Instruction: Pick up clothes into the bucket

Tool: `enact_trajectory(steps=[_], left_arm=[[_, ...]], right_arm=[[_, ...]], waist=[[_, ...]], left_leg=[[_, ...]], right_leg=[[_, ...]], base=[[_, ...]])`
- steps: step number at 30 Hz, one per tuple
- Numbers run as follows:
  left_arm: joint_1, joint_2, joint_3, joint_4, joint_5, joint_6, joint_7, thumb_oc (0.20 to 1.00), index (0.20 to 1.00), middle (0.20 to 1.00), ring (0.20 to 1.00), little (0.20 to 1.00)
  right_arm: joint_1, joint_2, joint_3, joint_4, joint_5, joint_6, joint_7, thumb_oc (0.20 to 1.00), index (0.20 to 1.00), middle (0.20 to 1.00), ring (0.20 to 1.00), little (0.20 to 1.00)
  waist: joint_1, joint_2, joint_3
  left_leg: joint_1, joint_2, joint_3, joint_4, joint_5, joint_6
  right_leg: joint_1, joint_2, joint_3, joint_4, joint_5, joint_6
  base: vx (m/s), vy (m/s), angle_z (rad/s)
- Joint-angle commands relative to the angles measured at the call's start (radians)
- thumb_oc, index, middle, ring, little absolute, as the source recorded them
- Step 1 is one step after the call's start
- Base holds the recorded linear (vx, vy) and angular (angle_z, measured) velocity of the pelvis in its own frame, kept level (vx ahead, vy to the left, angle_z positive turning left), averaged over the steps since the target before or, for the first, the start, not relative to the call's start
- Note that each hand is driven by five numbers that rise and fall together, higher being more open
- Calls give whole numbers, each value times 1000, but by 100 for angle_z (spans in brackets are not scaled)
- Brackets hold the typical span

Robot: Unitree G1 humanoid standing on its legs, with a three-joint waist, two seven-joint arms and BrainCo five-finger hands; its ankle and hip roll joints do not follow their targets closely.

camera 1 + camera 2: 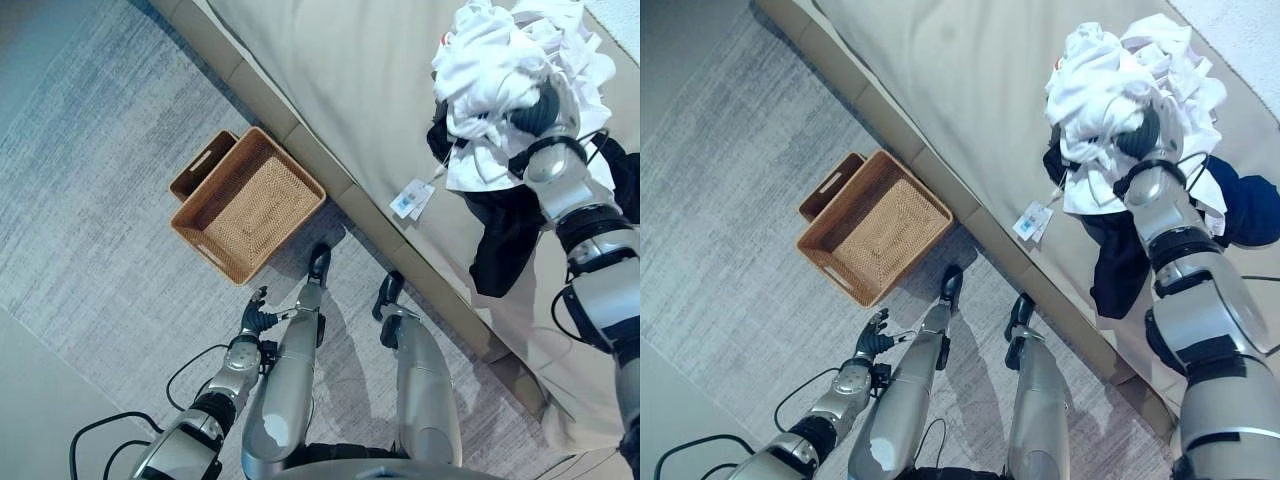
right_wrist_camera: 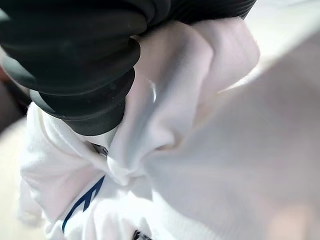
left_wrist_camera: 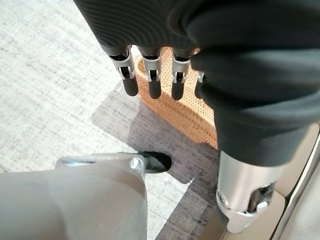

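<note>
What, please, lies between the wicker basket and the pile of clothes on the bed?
In the left eye view, bare grey carpet, the bed's side edge and bare beige bedspread separate the wicker basket from the clothes.

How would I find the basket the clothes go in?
Look at the grey carpet beside the long beige bed. Against the bed's edge sits a woven brown basket, square and open on top. A smaller brown basket with a slot handle stands right beside it.

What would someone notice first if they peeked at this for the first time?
Probably the big white garment, bunched up on the beige bed at the upper right, with the right hand buried in it and dark clothes beneath. Next, the empty woven basket on the grey carpet beside the bed. The left hand hangs low with straight fingers.
</note>
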Motion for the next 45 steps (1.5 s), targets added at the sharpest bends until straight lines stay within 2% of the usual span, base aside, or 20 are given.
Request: enact_trajectory(steps=[1,6,11,15,25,30,32,35,36,39,42,45], left_arm=[[88,4,29,-4,28,-10,20,1000,1000,1000,1000,1000],[119,28,57,-2,64,-4,18,1000,1000,1000,1000,1000],[205,59,93,-2,101,9,-14,1000,1000,1000,1000,1000],[237,62,116,43,135,33,-29,1000,1000,1000,1000,1000],[300,19,149,114,154,70,-69,1000,1000,1000,1000,1000],[317,17,140,63,142,65,-96,1000,1000,1000,1000,1000],[316,23,137,18,131,61,-103,1000,1000,1000,1000,1000],[292,72,111,-236,69,32,-139,1000,1000,1000,1000,1000],[295,76,110,-240,68,35,-140,1000,1000,1000,1000,1000],[256,174,121,-514,-7,17,-186,1000,1000,1000,1000,1000],[180,278,134,-710,-51,13,-215,1000,1000,1000,1000,1000],[93,339,121,-813,-98,11,-236,1000,1000,1000,1000,1000]], right_arm=[[-97,-174,-63,-129,47,-61,-129,200,200,200,200,200],[-83,-253,-141,-257,59,-78,-173,200,200,200,200,200],[-7,-277,-256,-326,105,-119,-193,200,200,200,200,200],[50,-268,-314,-366,114,-131,-177,200,200,200,200,200],[111,-299,-306,-369,102,-111,-85,200,200,200,200,200],[133,-294,-254,-364,93,-103,-6,200,200,200,200,200],[151,-287,-250,-377,94,-102,11,200,200,200,200,200],[238,-274,-232,-400,103,-100,86,200,200,200,200,200],[245,-274,-238,-403,102,-100,87,200,200,200,200,200],[411,-251,-255,-494,99,-89,173,200,200,200,200,200],[562,-224,-292,-593,112,-83,241,200,200,200,200,200],[668,-219,-317,-676,137,-82,300,200,200,200,200,200]], waist=[[-4,-49,-11],[-17,-70,-32],[-28,-70,-135],[-39,-60,-214],[-67,-64,-364],[-71,-73,-410],[-73,-73,-414],[-85,-68,-429],[-83,-71,-428],[-91,-63,-444],[-92,-59,-456],[-89,-60,-463]], left_leg=[[83,-2,21,69,-114,-12],[177,16,41,30,-113,-18],[306,38,75,-17,-132,-21],[392,36,80,-61,-131,-19],[537,62,115,-150,-131,-26],[577,76,149,-146,-151,-32],[584,77,156,-142,-156,-32],[607,81,167,-117,-174,-33],[608,81,167,-116,-175,-34],[639,86,174,-111,-187,-33],[659,88,174,-113,-193,-33],[674,89,168,-113,-197,-34]], right_leg=[[113,-37,45,-145,113,66],[209,-17,48,-206,135,73],[331,9,57,-264,130,80],[408,19,54,-277,112,81],[550,48,44,-371,115,85],[595,58,66,-417,128,88],[601,59,73,-416,126,87],[626,61,81,-398,110,83],[628,61,81,-398,109,83],[657,61,83,-394,96,82],[683,60,78,-402,89,84],[704,59,71,-408,85,84]], base=[[13,-25,-8],[60,-33,-12],[139,-26,-25],[130,-22,-18],[86,-22,0],[82,-17,-24],[39,-5,-25],[50,-8,-13],[24,-2,-6],[49,1,-6],[51,-10,-4],[38,-21,1]])
